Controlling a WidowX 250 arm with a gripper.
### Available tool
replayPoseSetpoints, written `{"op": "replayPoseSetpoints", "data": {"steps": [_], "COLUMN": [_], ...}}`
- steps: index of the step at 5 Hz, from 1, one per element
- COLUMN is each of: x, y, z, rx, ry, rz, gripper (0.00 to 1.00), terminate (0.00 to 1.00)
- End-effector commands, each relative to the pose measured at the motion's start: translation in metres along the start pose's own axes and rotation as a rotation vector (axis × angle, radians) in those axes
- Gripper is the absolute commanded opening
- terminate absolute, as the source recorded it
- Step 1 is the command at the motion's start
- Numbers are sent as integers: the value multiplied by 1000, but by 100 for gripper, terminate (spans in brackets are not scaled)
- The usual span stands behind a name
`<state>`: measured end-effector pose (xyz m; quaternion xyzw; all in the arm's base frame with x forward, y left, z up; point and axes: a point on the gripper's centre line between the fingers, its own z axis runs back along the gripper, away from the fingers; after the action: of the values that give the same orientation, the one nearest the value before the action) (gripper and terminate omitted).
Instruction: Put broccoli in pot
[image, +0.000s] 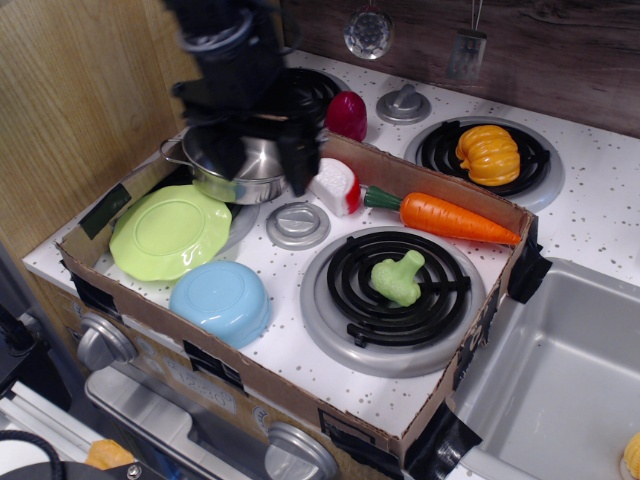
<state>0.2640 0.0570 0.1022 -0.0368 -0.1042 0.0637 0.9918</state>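
Note:
The light-green broccoli (398, 277) lies on the black coil burner (385, 290) at the front right of the toy stove. The shiny steel pot (232, 172) stands at the back left, partly hidden behind my arm. My black gripper (264, 172) hangs over the pot's right side, well to the left of and behind the broccoli. Its fingers (300, 168) are spread apart with nothing between them.
A lime-green plate (168, 232) and a light-blue bowl (222, 300) sit front left. A grey knob (297, 222), a red-and-white toy (335, 185) and a carrot (452, 218) lie mid-stove. A cardboard wall (440, 185) rings the area. A sink (560, 385) is at the right.

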Motion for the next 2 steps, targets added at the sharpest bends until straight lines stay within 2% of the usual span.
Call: {"op": "replayPoseSetpoints", "data": {"steps": [1, 2], "x": [15, 8], "y": [-56, -76], "z": [-11, -30], "rx": [12, 16], "ry": [-89, -86], "rz": [-27, -19], "gripper": [100, 100], "terminate": [0, 0]}}
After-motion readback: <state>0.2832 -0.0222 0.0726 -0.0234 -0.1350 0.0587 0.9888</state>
